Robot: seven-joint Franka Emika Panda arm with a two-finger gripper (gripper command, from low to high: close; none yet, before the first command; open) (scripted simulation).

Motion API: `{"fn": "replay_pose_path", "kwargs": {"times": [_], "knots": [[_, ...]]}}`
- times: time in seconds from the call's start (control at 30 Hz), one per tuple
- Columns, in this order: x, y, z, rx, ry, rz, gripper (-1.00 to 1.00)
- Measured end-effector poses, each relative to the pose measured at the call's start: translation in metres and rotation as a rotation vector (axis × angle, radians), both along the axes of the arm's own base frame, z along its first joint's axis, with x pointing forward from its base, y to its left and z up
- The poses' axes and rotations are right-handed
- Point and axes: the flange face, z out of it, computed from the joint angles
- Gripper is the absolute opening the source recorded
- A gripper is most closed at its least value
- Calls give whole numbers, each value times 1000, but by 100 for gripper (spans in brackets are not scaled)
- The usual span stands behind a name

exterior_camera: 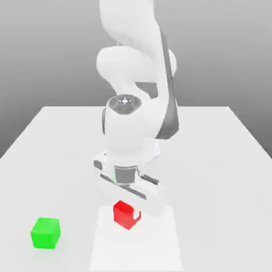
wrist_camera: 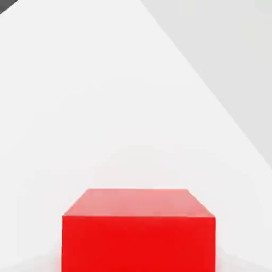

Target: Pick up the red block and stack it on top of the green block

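Observation:
The red block [exterior_camera: 124, 213] rests on the white table near the front, directly under my hand. My gripper [exterior_camera: 127, 212] is lowered around it, with one white finger [exterior_camera: 137, 215] pressed against the side of the block on the exterior view's right. The jaws are shut on the block. In the hand view the red block [wrist_camera: 138, 234] sits close to the camera, its top face and one side showing. The green block [exterior_camera: 45, 232] stands on the table towards the exterior view's left, well apart from the red block and slightly nearer the front edge.
The white table [exterior_camera: 212, 159] stretches back behind the arm. The arm's bulky white body [exterior_camera: 130, 127] rises straight above the red block.

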Motion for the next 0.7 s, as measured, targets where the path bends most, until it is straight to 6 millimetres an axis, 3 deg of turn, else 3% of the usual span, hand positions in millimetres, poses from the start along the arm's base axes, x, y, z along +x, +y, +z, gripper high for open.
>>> {"fn": "replay_pose_path", "kwargs": {"times": [0.13,0.17,0.33,0.43,0.6,0.63,0.7], "knots": [[-3,1,26,-1,4,5,-100],[2,-7,31,2,4,-30,-100],[33,-113,53,12,1,-395,-100],[37,-183,64,6,4,-609,-100],[43,-195,14,1,5,-647,-100],[43,-195,7,1,5,-647,100],[43,-195,7,1,5,-647,100]]}}
